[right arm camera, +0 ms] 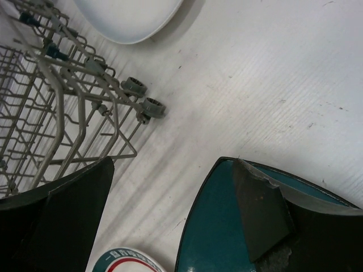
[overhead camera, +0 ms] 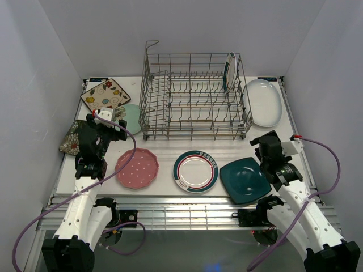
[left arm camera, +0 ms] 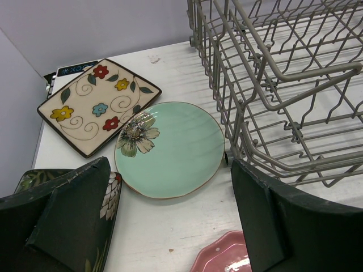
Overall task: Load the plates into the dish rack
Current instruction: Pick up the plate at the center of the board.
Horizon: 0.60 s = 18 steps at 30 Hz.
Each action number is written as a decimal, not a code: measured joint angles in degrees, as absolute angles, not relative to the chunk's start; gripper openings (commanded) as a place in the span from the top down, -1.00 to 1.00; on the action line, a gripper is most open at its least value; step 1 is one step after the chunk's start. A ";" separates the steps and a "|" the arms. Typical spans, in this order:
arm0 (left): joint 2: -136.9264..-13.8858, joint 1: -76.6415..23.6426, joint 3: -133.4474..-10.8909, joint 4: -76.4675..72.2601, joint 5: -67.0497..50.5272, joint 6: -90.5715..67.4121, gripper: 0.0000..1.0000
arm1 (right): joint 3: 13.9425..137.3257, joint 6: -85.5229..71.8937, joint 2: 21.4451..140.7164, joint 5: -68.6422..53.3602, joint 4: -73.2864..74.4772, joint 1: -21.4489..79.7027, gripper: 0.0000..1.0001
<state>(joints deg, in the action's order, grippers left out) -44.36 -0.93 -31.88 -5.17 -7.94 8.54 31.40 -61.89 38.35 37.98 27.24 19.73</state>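
Note:
The grey wire dish rack (overhead camera: 193, 99) stands at the back middle of the table, with one teal-and-red-rimmed plate (overhead camera: 229, 71) upright at its right end. Flat on the table lie a white oval plate (overhead camera: 264, 102), a cream floral square (overhead camera: 105, 93), a mint round plate (overhead camera: 132, 117), a dark floral square (overhead camera: 71, 139), a pink dotted plate (overhead camera: 136, 168), a second teal-and-red-rimmed plate (overhead camera: 195, 171) and a dark teal square (overhead camera: 245, 181). My left gripper (left arm camera: 170, 165) hangs open and empty just before the mint plate (left arm camera: 176, 150). Open too, my right gripper (right arm camera: 173, 164) has one finger over the dark teal square (right arm camera: 215, 226).
White walls close in the table on the left, right and back. The rack's wheeled corner (right arm camera: 144, 105) sits just ahead of my right gripper, and the rack's left wall (left arm camera: 249, 113) is close to my left gripper's right finger. Purple cables trail from both arms.

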 measured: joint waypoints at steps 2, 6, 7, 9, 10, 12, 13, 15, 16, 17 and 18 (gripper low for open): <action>-44.36 -0.93 -31.88 -5.17 -7.94 8.54 -0.96 | 31.35 -62.54 39.48 37.21 27.11 17.63 -0.80; -44.36 -0.93 -31.88 -5.15 -7.92 8.54 -0.96 | 31.03 -62.46 42.04 33.91 25.26 12.43 -0.80; -44.36 -0.93 -31.88 -5.15 -7.92 8.54 -0.96 | 30.63 -62.37 42.15 32.88 24.23 10.87 -0.80; -44.34 -0.93 -31.88 -5.15 -7.94 8.54 -0.96 | 29.19 -61.95 42.11 30.65 21.04 7.27 -0.82; -44.34 -0.93 -31.88 -5.15 -7.92 8.56 -0.96 | 28.21 -61.67 42.15 29.34 19.27 5.50 -0.82; -44.34 -0.93 -31.88 -5.15 -7.92 8.56 -0.96 | 26.59 -61.23 43.00 26.68 16.45 2.37 -0.82; -44.31 -0.93 -31.88 -5.15 -7.92 8.56 -0.96 | 26.11 -61.10 44.07 25.56 15.11 1.08 -0.84; -44.25 -0.93 -31.88 -5.15 -7.92 8.56 -0.96 | 25.98 -61.08 46.85 23.59 12.71 -1.02 -0.85; -44.21 -0.93 -31.88 -5.15 -7.92 8.56 -0.96 | 25.98 -61.10 48.31 22.68 11.44 -1.87 -0.89; -44.14 -0.93 -31.88 -5.15 -7.92 8.56 -0.96 | 25.98 -61.14 49.45 22.00 10.28 -2.57 -0.90; -44.12 -0.93 -31.88 -5.15 -7.92 8.56 -0.96 | 25.98 -61.17 50.98 20.99 8.93 -3.44 -0.92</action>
<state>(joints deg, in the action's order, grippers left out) -44.12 -0.93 -31.88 -5.15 -7.92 8.56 25.98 -61.17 50.98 20.99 8.93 -3.44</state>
